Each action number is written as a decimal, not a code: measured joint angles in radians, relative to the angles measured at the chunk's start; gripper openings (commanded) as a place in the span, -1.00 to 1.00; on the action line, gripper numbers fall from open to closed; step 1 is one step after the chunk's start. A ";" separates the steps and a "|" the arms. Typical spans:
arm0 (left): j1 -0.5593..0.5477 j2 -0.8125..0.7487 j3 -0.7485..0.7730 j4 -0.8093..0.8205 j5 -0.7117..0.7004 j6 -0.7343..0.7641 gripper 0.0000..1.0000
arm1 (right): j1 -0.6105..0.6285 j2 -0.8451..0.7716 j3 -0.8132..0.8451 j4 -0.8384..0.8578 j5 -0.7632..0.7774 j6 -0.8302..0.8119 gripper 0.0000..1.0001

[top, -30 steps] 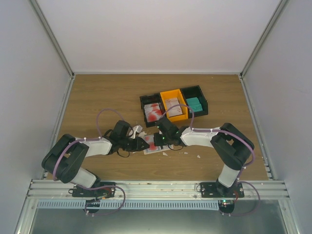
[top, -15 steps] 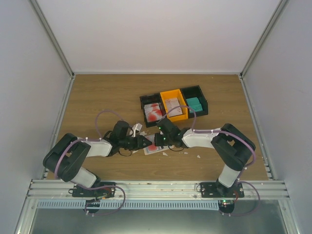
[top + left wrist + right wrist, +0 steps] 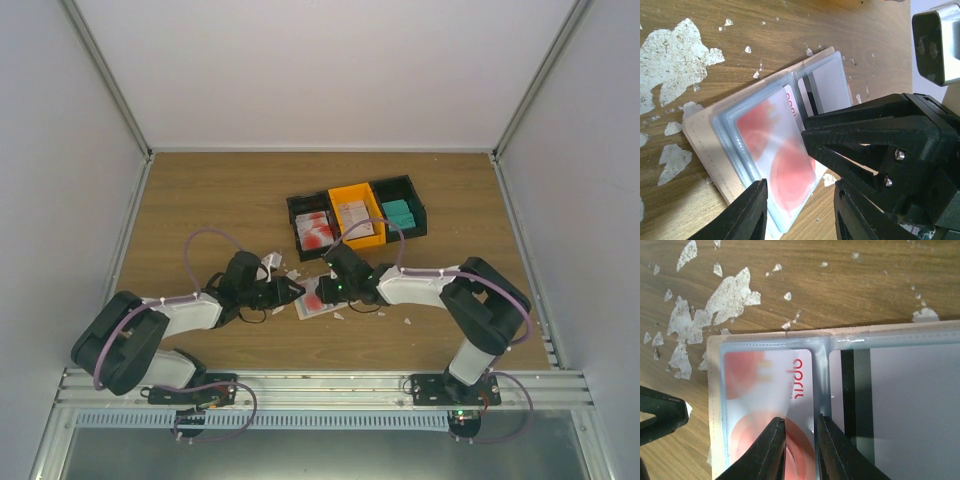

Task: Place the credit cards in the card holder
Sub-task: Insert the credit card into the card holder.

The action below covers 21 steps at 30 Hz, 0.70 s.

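Noting position first: card holder lay open and flat on the worktop, between the two arms and in front of the joined black and orange bins. A red-and-white card sat in its left clear pocket, and a pale card with a dark stripe was in the pocket beside it. Right gripper was directly over the red-and-white card near the centre seam, fingers nearly together with a narrow strip of card showing between them. Could not tell whether they clamped the card or the pocket film, or only pressed on it. Left gripper had its fingers apart, straddling the near edge of the holder with nothing clamped. Judged the card light, thin, stiff and slick. Lying flat it offered no edge to pinch, so the hold should be on the short end outside the pocket, or a push along its length. Judged the pocket film soft and likely to drag or buckle at the mouth. Holder looked light enough to skate on the wood, so the beige border should be pinned, away from the pocket opening.
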 measured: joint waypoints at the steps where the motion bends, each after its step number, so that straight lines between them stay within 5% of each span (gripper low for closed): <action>1: 0.000 0.001 0.000 0.000 0.000 -0.002 -0.21 | 0.000 -0.005 0.000 -0.013 -0.002 -0.003 -0.60; 13: -0.003 0.048 0.000 0.002 0.022 -0.024 -0.30 | 0.015 -0.008 0.021 -0.101 0.034 -0.037 -0.97; 21: -0.008 0.071 0.000 0.007 0.037 -0.028 -0.27 | 0.034 0.023 0.068 -0.144 0.098 -0.028 -0.99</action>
